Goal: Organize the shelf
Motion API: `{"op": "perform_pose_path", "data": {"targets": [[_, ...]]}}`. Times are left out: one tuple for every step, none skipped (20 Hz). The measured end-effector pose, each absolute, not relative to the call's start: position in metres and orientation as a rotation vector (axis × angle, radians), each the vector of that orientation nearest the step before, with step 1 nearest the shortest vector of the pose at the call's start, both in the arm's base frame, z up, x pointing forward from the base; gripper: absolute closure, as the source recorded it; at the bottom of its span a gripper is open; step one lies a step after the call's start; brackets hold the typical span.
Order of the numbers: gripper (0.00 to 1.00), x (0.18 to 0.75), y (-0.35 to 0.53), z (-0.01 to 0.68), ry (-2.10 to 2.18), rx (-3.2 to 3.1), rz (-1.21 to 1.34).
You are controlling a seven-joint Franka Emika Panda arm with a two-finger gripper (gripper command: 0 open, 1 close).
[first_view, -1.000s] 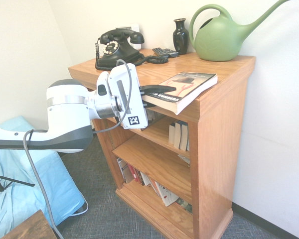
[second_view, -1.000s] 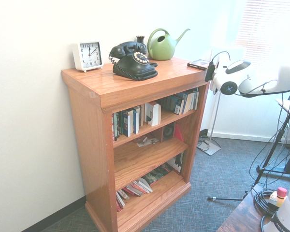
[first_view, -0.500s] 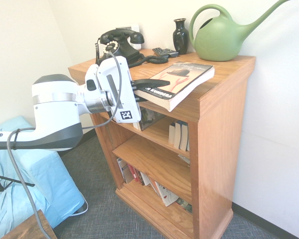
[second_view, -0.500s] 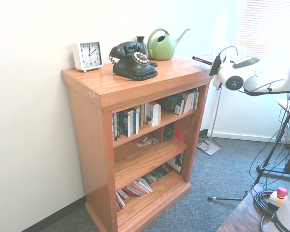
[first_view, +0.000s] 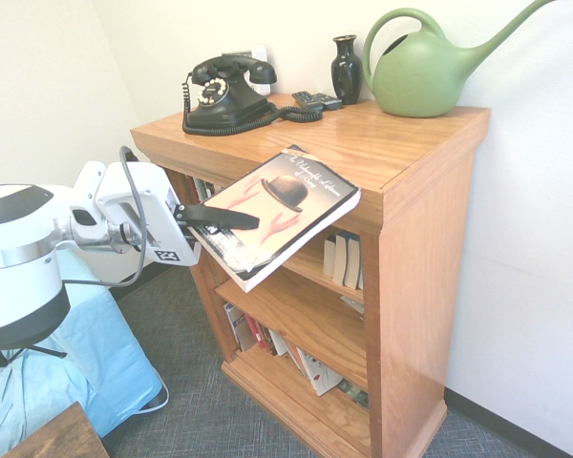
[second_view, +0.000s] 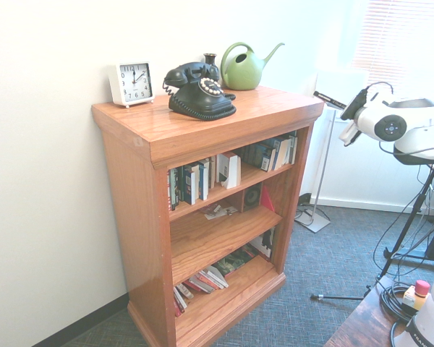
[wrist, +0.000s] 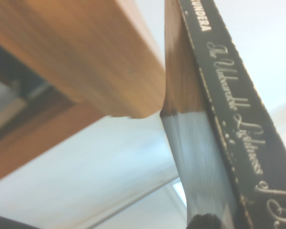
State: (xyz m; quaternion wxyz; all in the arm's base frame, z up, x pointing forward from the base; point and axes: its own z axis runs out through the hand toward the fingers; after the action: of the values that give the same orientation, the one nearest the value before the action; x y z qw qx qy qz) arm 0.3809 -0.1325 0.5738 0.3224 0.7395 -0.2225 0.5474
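Tool (first_view: pixel 215 218) of the white arm sits nearest the first exterior camera, its dark fingers clamped on the lower edge of a large paperback book (first_view: pixel 272 212). The book is held in the air, tilted, with its cover showing a black bowler hat facing up, just in front of the shelf (first_view: pixel 401 229) and clear of its top. In the wrist view the book's black spine (wrist: pixel 233 119) runs across the frame with pale script lettering, beside the orange-brown overhanging edge of the shelf top (wrist: pixel 71 62). The shelf stands against a white wall, on grey carpet; its three open tiers hold rows and loose piles of books. On its flat top, further back, stand a black rotary telephone (first_view: pixel 227 93), a small dark vase (first_view: pixel 346 69) and a green watering can (first_view: pixel 430 69). The second exterior view adds a white square clock (second_view: pixel 131 83) at the far corner.
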Motion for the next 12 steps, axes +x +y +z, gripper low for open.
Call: {"op": "perform_pose_path", "data": {"targets": [[1.00,0.374,-0.125,0.566,-0.608,1.978,1.442],[1.00,0.369,-0.115,0.556,-0.627,2.022,1.444],[1.00,0.364,-0.107,0.545,-0.640,2.062,1.439],[1.00,0.362,-0.097,0.531,-0.646,2.107,1.426],[1.00,0.360,-0.086,0.517,-0.650,2.148,1.410],[1.00,0.361,-0.077,0.505,-0.649,2.181,1.397],[1.00,0.363,-0.067,0.497,-0.645,2.207,1.391],[1.00,0.366,-0.058,0.491,-0.641,2.228,1.389],[1.00,0.370,-0.050,0.486,-0.640,2.249,1.386],[1.00,0.376,-0.044,0.480,-0.644,2.272,1.376],[1.00,0.382,-0.039,0.474,-0.648,2.295,1.361],[1.00,0.389,-0.035,0.469,-0.652,2.316,1.346]]}}
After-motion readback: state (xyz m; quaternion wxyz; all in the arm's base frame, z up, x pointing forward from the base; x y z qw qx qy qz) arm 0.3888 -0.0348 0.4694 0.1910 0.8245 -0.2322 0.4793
